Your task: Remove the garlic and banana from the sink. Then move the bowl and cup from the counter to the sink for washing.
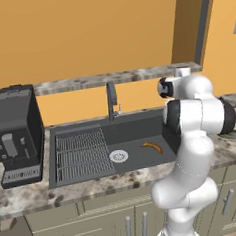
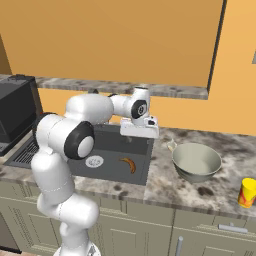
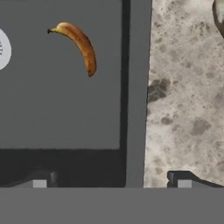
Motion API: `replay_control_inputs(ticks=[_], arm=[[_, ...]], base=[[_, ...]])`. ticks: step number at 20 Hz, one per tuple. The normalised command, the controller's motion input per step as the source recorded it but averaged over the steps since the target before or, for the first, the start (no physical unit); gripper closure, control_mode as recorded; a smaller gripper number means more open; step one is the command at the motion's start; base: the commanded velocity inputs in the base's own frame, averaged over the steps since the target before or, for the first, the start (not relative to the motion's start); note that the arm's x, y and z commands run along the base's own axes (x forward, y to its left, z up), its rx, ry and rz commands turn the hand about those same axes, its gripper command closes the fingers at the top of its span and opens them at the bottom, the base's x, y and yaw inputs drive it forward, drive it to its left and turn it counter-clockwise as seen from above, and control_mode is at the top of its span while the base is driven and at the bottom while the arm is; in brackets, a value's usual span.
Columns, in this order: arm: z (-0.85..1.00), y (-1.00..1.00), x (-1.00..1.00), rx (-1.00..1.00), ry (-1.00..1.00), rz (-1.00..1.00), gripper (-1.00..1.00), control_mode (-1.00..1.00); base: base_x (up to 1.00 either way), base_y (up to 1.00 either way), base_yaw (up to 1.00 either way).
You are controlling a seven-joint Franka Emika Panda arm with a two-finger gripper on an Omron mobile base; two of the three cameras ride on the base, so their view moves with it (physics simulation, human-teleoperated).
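From left to right: a coffee machine point(image 1: 18, 133) stands on the counter point(image 2: 170, 187) beside the sink point(image 1: 135, 126), whose basin holds a ribbed rack point(image 1: 81, 154), a round drain point(image 1: 118, 156) and, just right of the drain, the banana point(image 1: 152, 147); further right, on the counter, sit the bowl point(image 2: 196, 161) and, well apart from it near the right edge, the cup point(image 2: 247, 192). The step in hand appears to be the first, clearing the sink: the banana lies on the basin floor, untouched, and the bowl and cup are not yet moved. The gripper point(image 3: 111, 183) hangs above the sink's right rim, straddling basin and counter, its fingers spread wide and grasping nothing. In the hand view the banana point(image 3: 76, 46) lies ahead and to the left, away from the line between the fingertips, so the next move likely calls for shifting the hand over the fruit, turning it so the fingers can close across the banana's narrow body, then lowering into the basin. The garlic cannot be made out; a small pale shape touching the bowl's left rim in the right base view is too small to identify. The arm hides the sink's right corner in the left base view, and the bowl is cut off at the hand view's upper right corner.
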Motion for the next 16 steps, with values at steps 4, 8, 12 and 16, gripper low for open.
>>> replay_control_inputs(ticks=[4, 8, 12, 16], arm=[[0.05, 0.32, 0.01, -0.13, -0.02, -0.21, -1.00, -1.00], [0.03, 0.29, 0.07, -0.10, 0.00, -0.13, -1.00, -1.00], [0.00, 0.20, 0.04, -0.06, -0.01, -0.03, -1.00, -1.00], [-0.02, 0.20, 0.03, -0.05, -0.08, 0.00, -1.00, -1.00]], base=[[0.00, 0.00, 0.00], [0.00, 0.00, 0.00], [0.00, 0.00, 0.00], [0.00, 0.00, 0.00]])
